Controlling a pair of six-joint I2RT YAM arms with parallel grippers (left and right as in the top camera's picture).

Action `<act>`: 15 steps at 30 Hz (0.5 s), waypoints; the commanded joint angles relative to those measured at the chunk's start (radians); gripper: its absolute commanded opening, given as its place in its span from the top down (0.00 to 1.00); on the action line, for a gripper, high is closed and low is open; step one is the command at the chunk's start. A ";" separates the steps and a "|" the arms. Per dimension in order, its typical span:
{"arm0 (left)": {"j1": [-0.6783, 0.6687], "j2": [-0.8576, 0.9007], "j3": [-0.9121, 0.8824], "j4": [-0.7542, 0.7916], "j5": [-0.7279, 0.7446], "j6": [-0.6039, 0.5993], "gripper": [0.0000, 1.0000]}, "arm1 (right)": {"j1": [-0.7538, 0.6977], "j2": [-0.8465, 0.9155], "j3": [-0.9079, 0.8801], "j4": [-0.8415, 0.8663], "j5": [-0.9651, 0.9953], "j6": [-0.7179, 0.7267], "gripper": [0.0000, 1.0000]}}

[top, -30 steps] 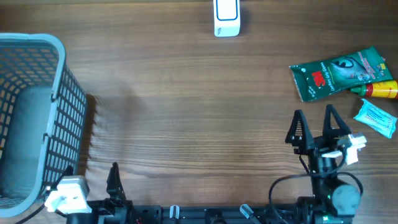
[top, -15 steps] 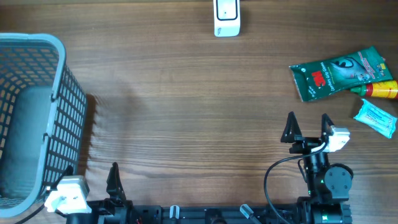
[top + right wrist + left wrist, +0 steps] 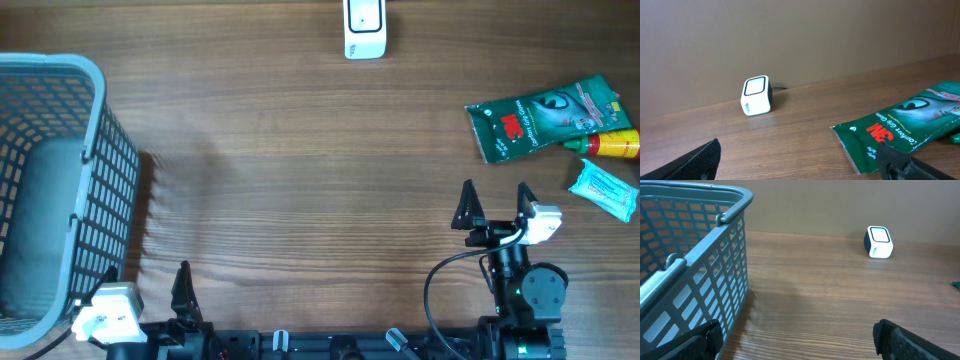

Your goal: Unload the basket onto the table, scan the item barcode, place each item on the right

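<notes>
Grey basket (image 3: 112, 180) on wooden table (image 3: 300, 180)

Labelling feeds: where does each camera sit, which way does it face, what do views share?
Overhead: above the brown wooden table, looking straight down; right pincer shows.
Left wrist: low beside the grey plastic basket, facing forward; tips of the open left pincer show.
Right wrist: low, facing the green 3M packet; its pincer's tips show.
All three share the white box-shaped scanner.
</notes>
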 commanded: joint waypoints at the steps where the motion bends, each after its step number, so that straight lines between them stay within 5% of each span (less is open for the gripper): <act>1: 0.005 -0.003 0.001 0.002 0.005 -0.003 0.00 | 0.001 -0.010 -0.002 0.003 -0.019 -0.019 0.00; 8: 0.009 -0.003 0.000 -0.010 0.013 -0.007 0.00 | 0.001 -0.010 -0.002 0.003 -0.019 -0.018 0.00; 12: 0.107 -0.003 -0.029 0.011 0.203 -0.029 0.00 | 0.001 -0.009 -0.001 0.003 -0.019 -0.019 0.01; 15: 0.163 -0.004 -0.073 0.220 0.446 -0.029 0.00 | 0.001 -0.009 -0.001 0.003 -0.019 -0.019 0.00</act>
